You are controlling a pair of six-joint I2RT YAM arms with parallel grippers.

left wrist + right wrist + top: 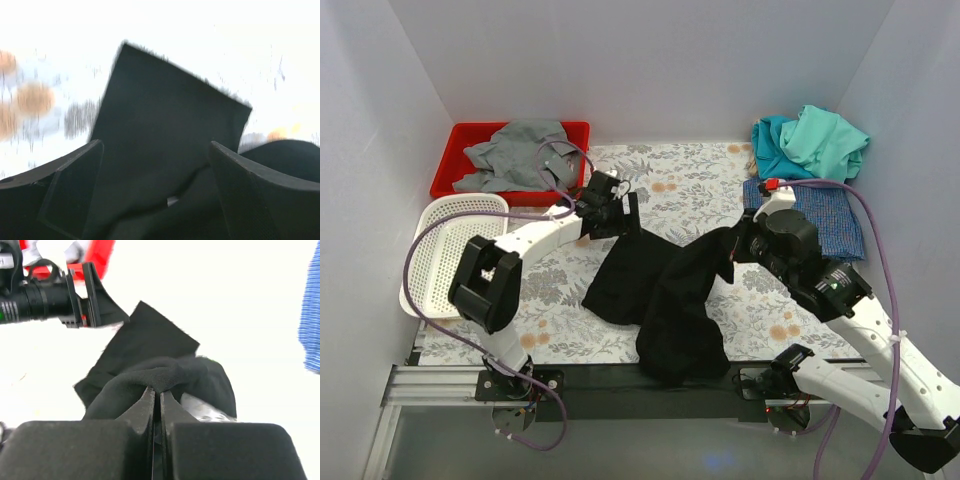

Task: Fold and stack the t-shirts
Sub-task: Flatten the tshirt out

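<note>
The large black t-shirt [660, 290] lies crumpled across the table's middle, and its lower part hangs over the front edge. My left gripper [620, 218] is open at the shirt's upper left corner. In the left wrist view its fingers [70, 192] stand wide apart on either side of the black cloth [165, 120]. My right gripper [733, 246] is shut on a raised fold at the shirt's right side, and the pinched black cloth [165, 377] bulges over the closed tips [156, 392]. The teal [772, 150] and mint-green [828, 140] shirts lie heaped at the back right. The blue-checked shirt [828, 222] lies flat in front of them.
A red bin [460, 140] holding a grey cloth [520, 155] stands at the back left. The white mesh basket [445, 255] is in front of it, beside the left arm. White walls enclose the table on three sides. Purple cables loop over both arms.
</note>
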